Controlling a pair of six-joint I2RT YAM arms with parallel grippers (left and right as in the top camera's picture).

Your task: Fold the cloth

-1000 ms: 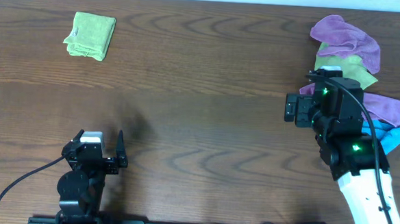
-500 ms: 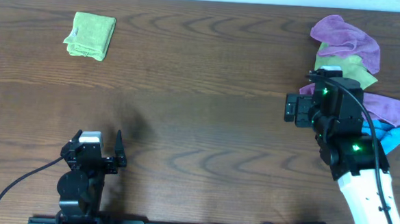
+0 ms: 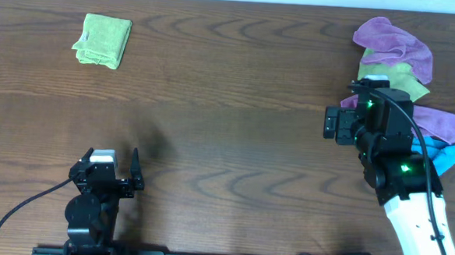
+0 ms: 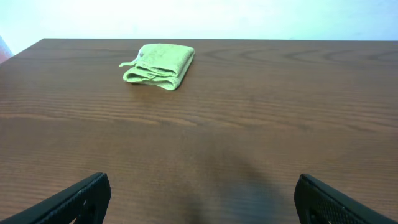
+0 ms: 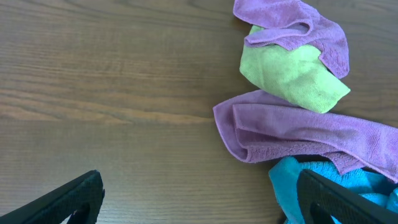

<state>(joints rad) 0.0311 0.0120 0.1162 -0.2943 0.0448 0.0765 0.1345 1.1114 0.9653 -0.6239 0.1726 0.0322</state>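
A: Anything change over the last second?

B: Nope. Overhead matched the two earlier shots, and neither arm had budged. The left gripper was spread wide with nothing in it. The right gripper was the same, wide apart and empty.

A: Where was the task item?

B: The soft lime-green microfiber cloth lay well ahead of the left gripper, a bit off to its left, near the far edge. It was already doubled over into a compact wad with the layers stacked. Nothing was touching it.

A: So what did that mean for the task?

B: My read was that the fold looked done and the arms were parked, either idle or between rounds. No step was in hand.

A: What about the stuff by the right gripper?

B: There was a heap just ahead of it and to its right. It had a crumpled purple cloth, a duller olive-green cloth tucked under another purple fold, and a bright blue cloth nearest the right finger. None of them was held.

A: Surface and room?

B: A dark brown wood-grain table, matte and otherwise bare. A pale plain wall showed beyond its far edge. Nothing else of the room was visible.
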